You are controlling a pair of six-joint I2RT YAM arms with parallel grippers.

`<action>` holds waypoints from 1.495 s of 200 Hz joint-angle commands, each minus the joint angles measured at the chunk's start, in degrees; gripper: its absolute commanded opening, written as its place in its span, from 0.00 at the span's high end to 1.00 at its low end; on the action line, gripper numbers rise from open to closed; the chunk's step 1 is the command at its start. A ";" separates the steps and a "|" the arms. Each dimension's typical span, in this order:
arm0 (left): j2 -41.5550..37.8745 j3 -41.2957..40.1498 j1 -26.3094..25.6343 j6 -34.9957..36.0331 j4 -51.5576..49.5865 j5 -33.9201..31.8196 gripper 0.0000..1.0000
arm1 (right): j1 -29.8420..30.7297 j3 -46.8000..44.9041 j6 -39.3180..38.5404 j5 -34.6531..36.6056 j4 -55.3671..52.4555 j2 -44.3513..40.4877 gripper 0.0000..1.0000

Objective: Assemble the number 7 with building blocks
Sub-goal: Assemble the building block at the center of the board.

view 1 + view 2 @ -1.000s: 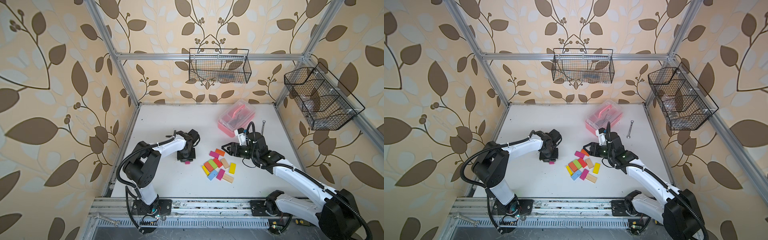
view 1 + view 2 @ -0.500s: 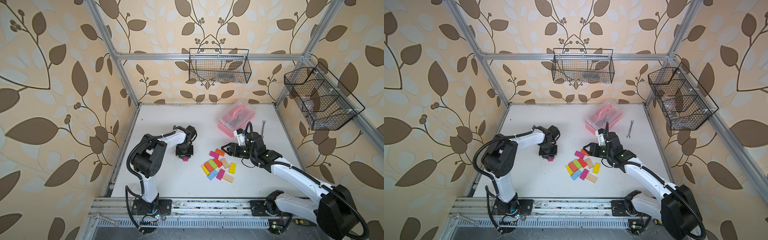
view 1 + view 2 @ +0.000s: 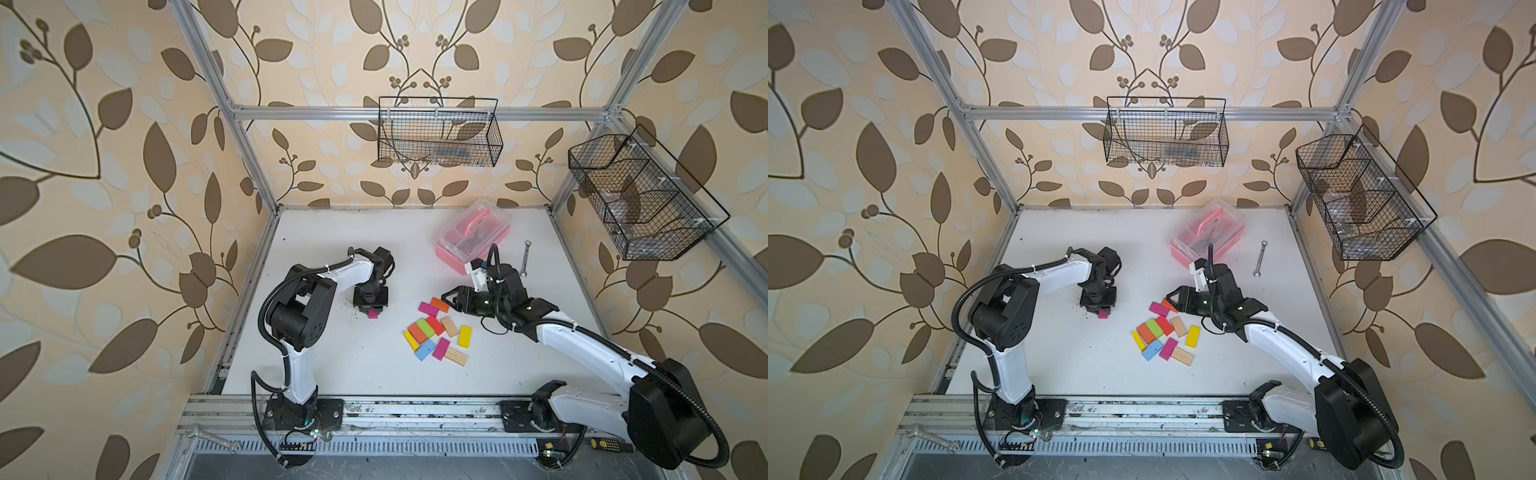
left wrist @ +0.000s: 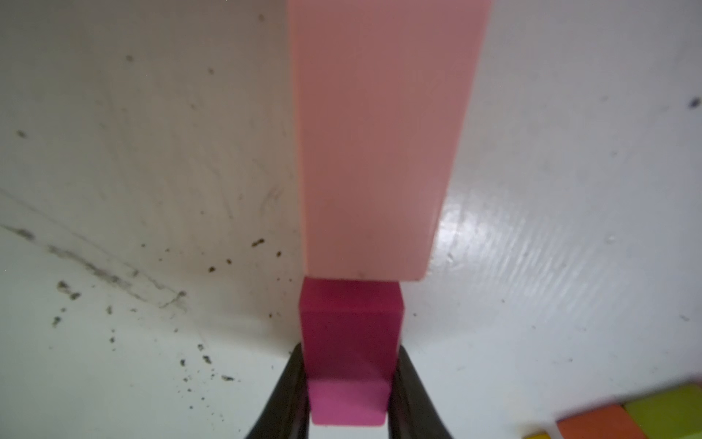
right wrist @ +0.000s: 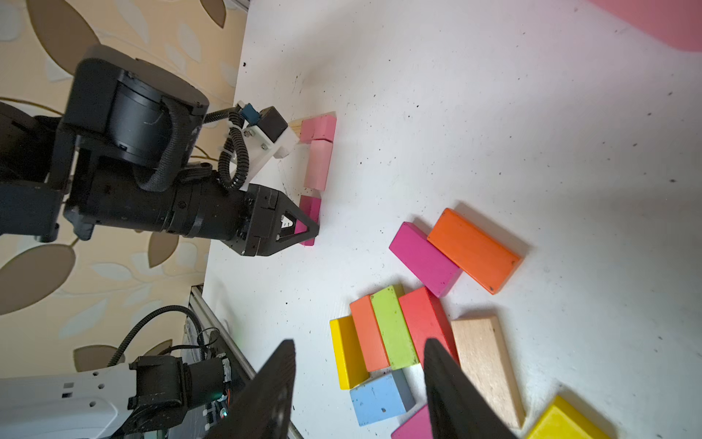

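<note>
- L pincer (image 4: 347, 355) was clamped shut on magenta block (image 4: 349, 327), low over table (image 4: 152, 152), its end just beside pale pink block (image 4: 380, 152).
- R pincer (image 5: 359, 344) hung part-open, empty, above loose blocks (image 5: 393, 327) nr table middle.

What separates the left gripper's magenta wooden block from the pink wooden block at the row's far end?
A pale pink rectangular wooden block, lying flat; the right wrist view shows it.
</note>
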 commanded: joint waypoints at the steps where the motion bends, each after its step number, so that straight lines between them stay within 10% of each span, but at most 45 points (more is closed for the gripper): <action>1: 1.62 0.82 0.72 1.57 -0.81 1.22 0.80 | 0.44 1.77 0.40 0.84 0.70 0.69 0.44; 213: 3.91 3.36 1.61 3.86 -2.54 1.19 0.80 | 2.31 2.64 1.03 1.64 1.97 3.24 0.44; 299: 3.91 3.42 1.56 3.68 -2.50 1.83 0.57 | 2.74 2.21 1.18 2.32 1.98 3.16 0.42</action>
